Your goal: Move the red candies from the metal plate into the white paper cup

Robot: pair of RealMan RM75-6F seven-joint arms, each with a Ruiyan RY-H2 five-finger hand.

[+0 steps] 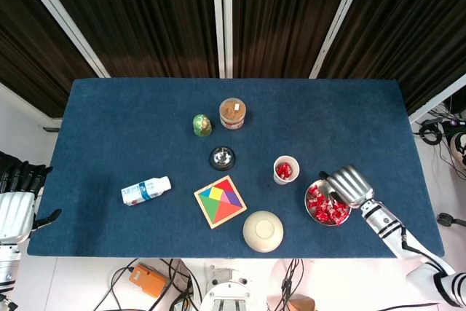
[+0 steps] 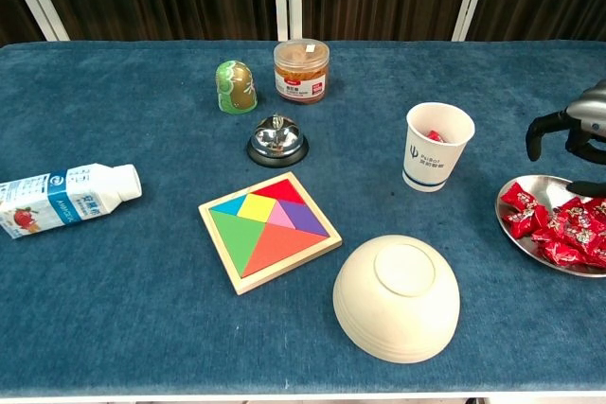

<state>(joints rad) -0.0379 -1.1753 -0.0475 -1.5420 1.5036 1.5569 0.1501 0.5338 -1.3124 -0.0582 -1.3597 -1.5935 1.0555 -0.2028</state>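
The right hand [image 1: 348,184] hangs over the far right edge of the metal plate [image 1: 313,210], its fingers [image 2: 542,130] curled downward and apart, with nothing between them so far as either view shows. The red candies [image 2: 559,226] lie heaped on the plate directly beneath and just to the left of that hand. The white paper cup [image 2: 436,147] stands further to the hand's left, apart from the plate, upright, with some red candy already showing inside it.

By my reading, the step in hand is the reach for another candy: the hand is poised above the pile but not yet touching it. The next move calls for lowering the fingers onto one wrapped piece at the near edge of the heap, pinching it cleanly (the wrappers look slick and crowded, so two may come up together), then carrying it leftward over the cup's mouth and releasing.

The left hand [image 1: 16,205] rests at the table's left edge, fingers extended and apart, holding nothing, and takes no part in this step.
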